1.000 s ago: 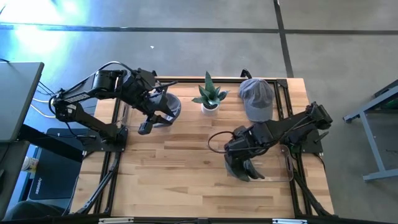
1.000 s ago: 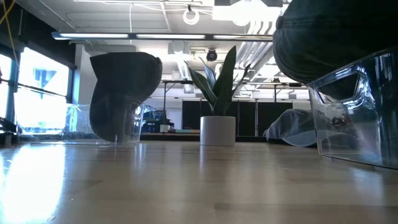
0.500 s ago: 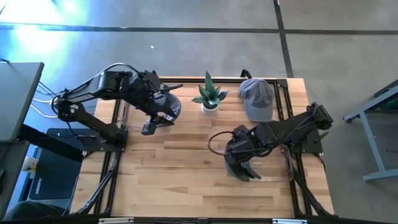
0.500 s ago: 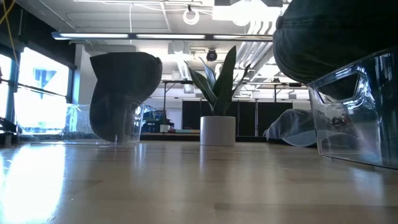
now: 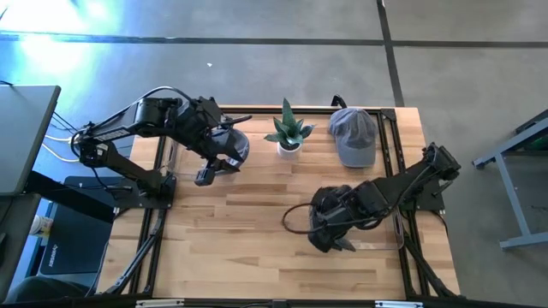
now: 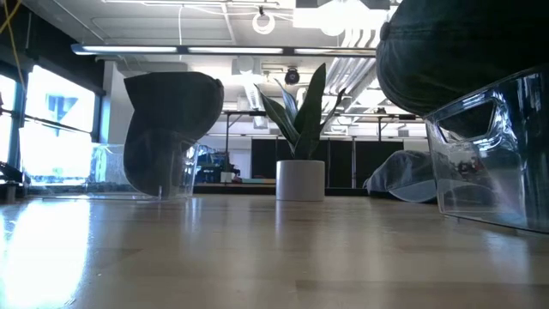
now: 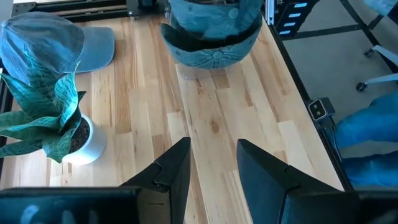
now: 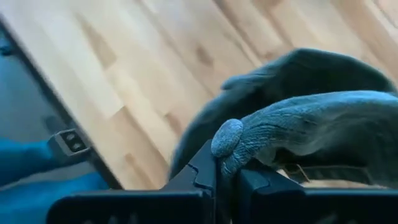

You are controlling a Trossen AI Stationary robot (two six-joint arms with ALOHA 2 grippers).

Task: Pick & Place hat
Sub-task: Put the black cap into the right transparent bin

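Where the high view looks down on the wooden worktop [image 5: 257, 231], the left pincer [image 5: 202, 175] hangs beside a dark hat on a clear stand [image 5: 231, 145] at the far left, its fingers a little apart and holding nothing. A potted plant [image 5: 288, 133] stands at the far edge's middle, and a grey cap [image 5: 353, 135] lies flat to its right. The right pincer [image 5: 330, 239] is well above the near right part, closed on a dark hat [image 5: 338, 224] just beside a clear stand [image 5: 381, 238].

From the low view, the dark hat on a clear stand [image 6: 167, 129] shows at left, the potted plant [image 6: 300, 172] in the middle, the grey cap [image 6: 403, 187] lying behind it, and the dark hat [image 6: 463, 60] bulks above the clear stand [image 6: 489, 154] at right.

Through the left wrist view, the left pincer [image 7: 214, 171] shows both fingers [image 7: 174, 168] parted over bare wood, with the potted plant [image 7: 56, 118], the grey cap [image 7: 50, 40] and the dark hat [image 7: 214, 31] beyond.

Seen by the right wrist view, the right pincer [image 8: 225, 171] pinches the hat's fabric edge, its button just above the fingers.
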